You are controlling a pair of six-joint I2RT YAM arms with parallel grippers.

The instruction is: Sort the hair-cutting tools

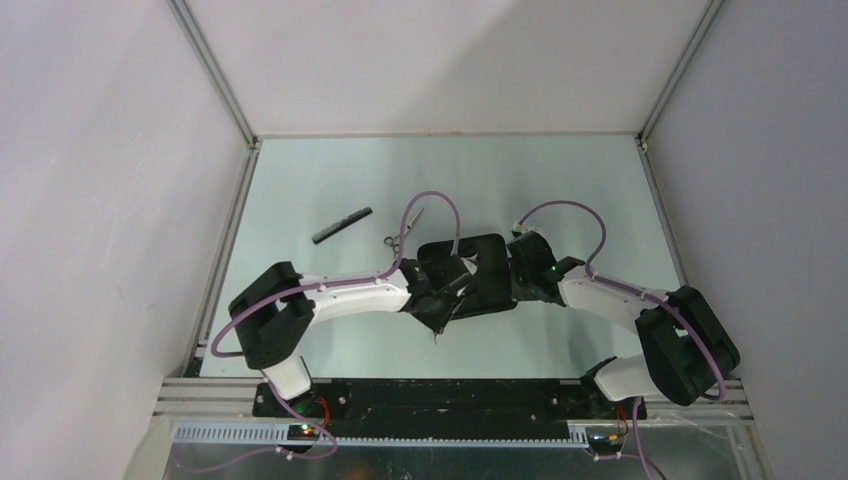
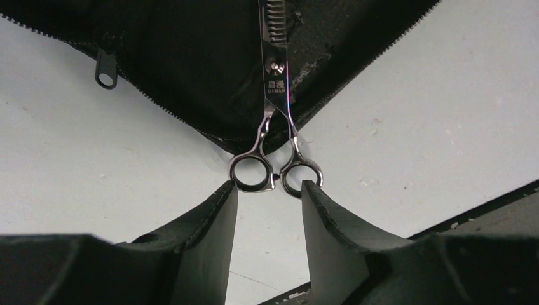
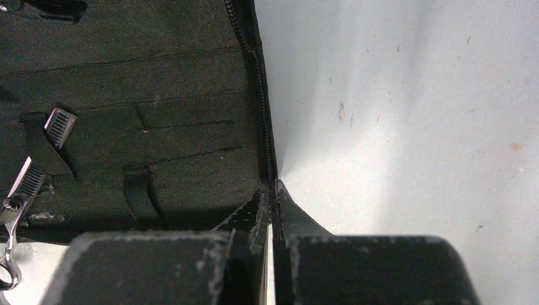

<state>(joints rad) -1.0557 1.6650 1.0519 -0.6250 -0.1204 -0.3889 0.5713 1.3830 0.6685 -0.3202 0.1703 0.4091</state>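
A black pouch lies open in the middle of the table. One pair of silver scissors has its toothed blade tucked under a strap inside the pouch, with the ring handles sticking out over the pouch's corner. My left gripper is open just behind those rings, holding nothing. My right gripper is shut on the pouch's zipper edge. The same scissors show at the far left of the right wrist view. A second pair of scissors and a dark comb lie on the table left of the pouch.
The table's dark near edge runs close behind my left gripper. White walls close in the table on three sides. A zipper pull hangs at the pouch's left edge.
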